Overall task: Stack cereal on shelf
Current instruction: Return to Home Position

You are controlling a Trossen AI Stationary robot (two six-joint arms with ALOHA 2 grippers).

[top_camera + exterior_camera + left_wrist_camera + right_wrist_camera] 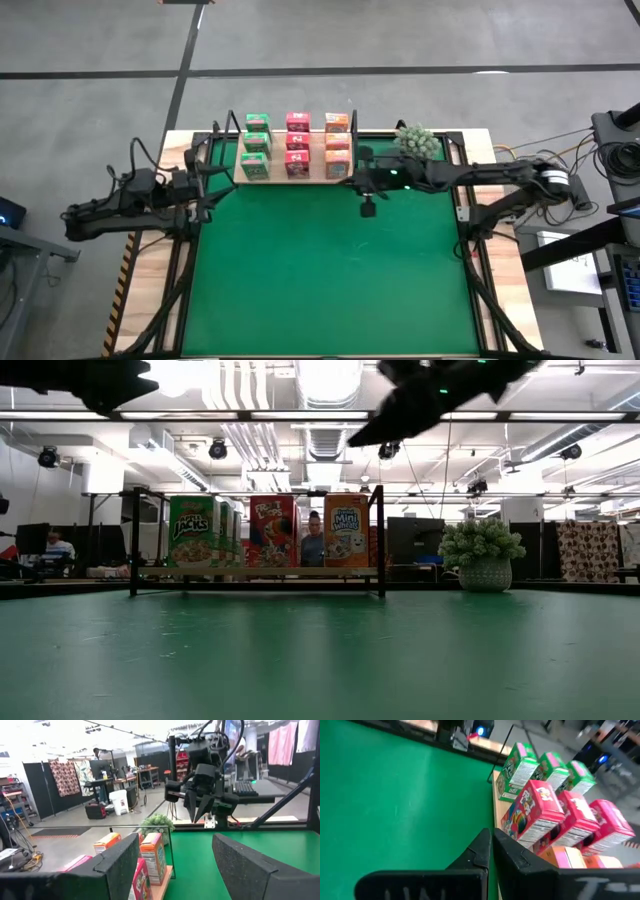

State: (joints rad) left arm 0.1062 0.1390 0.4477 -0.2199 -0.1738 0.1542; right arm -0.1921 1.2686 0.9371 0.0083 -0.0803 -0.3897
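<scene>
Pressing together with no gap and gripping nothing, the fingers of the right gripper (490, 839) are filling its wrist view's foreground and cutting off the orange boxes (570, 857). That gripper is hovering over the mat (320, 270) just before the right end of the shelf (290, 179). Off the other end, the left gripper (175, 851) is hanging with its fingers spread wide and empty, one finger hiding most of the pink-red boxes (141, 882). All nine boxes are standing on the shelf, green boxes (256, 146) leftmost. From table height, the front green box is only partly masking those behind.
</scene>
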